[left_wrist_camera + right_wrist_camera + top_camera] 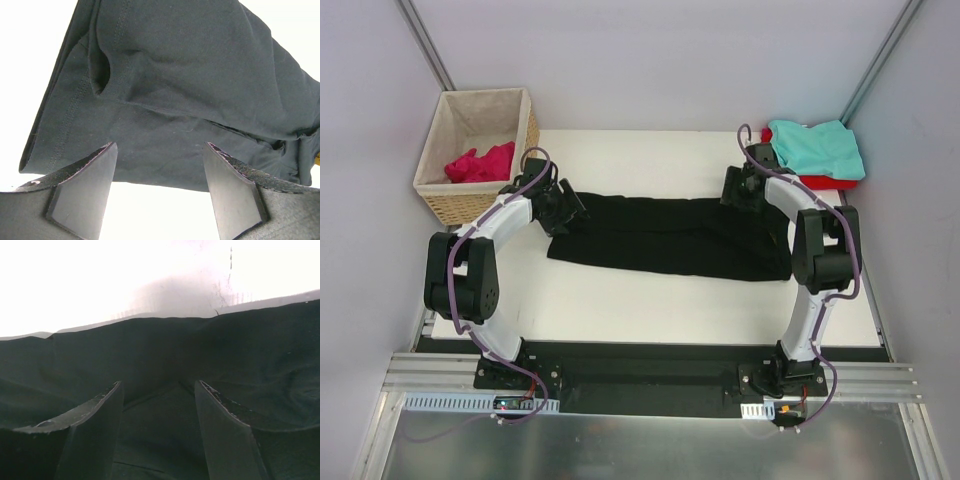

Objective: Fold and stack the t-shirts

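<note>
Spreads left hand (160, 150) wide just short of black tee (670, 235) left edge; right hand (159, 385) parted over right end; white bench (650, 305) nearward.

Lab cell: white walls (650, 60), aluminium rail (880, 382).

table (650, 300): spread t-shirt (670, 235) lies across the middle, left to right | far-left corner: basket (435, 195), crumpled t-shirt (480, 163) inside | far-right corner: stacked t-shirts (817, 148), one on another | left gripper (560, 205) at the spread t-shirt's left end | right gripper (738, 188) over its right end, far edge
</note>
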Motion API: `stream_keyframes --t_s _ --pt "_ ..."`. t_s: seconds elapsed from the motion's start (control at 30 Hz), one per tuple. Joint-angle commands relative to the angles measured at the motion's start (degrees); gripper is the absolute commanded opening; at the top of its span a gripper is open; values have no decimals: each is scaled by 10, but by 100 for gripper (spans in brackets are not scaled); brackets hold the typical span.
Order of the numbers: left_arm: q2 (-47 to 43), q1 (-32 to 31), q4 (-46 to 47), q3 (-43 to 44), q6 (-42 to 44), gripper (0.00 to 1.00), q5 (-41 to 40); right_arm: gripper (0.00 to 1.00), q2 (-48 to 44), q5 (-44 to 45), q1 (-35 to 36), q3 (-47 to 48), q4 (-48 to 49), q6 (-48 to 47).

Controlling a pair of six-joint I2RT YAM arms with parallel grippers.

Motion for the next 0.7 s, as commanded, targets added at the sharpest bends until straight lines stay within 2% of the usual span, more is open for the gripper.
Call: stream_keyframes --t_s 0.0,0.33,0.43,0.53,0.57,0.67 --pt "-6 2 -1 14 8 69 -18 62 10 -4 1 0 11 -2" --pt "-8 2 -1 11 10 69 -23 61 31 -10 -1 -2 16 5" --pt "-7 2 -1 12 10 69 -22 54 29 -12 0 0 18 5" --pt "-6 2 -1 12 9 69 -23 41 29 -10 -1 2 16 4" --pt "-7 2 -1 11 10 69 -23 33 29 -10 1 1 15 4" --pt "-7 2 -1 10 10 69 -24 23 27 -9 0 0 15 5"
